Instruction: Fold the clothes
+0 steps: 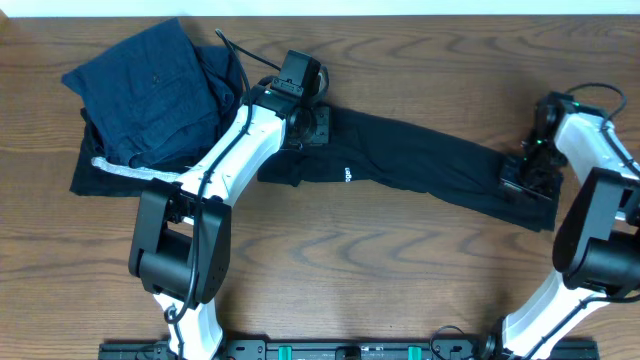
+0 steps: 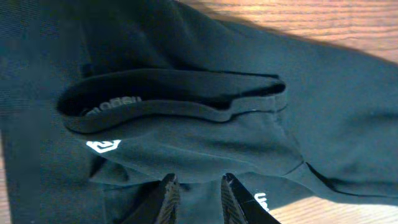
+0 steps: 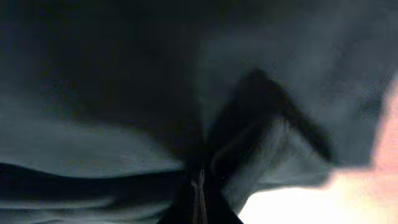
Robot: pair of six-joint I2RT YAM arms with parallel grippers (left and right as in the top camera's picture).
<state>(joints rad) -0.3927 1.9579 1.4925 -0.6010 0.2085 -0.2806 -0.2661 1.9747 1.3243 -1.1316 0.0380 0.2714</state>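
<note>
Across the middle of the table, the top lies drawn out in a long black band, running from just left of centre down to the right edge. At its left end, my left pincer hovers partway open above the cloth just below the collar. The wrist view shows the fingers set narrowly apart with nothing between them. The collar gapes open ahead of them, with a small white logo beneath its rim. At the band's right end, my right pincer is pinched tight on the top, with folds converging at its tips in the blurred wrist view. Behind my left arm, at the table's far left, navy garments rest on a black striped piece, its white stripe showing at the front edge.
</note>
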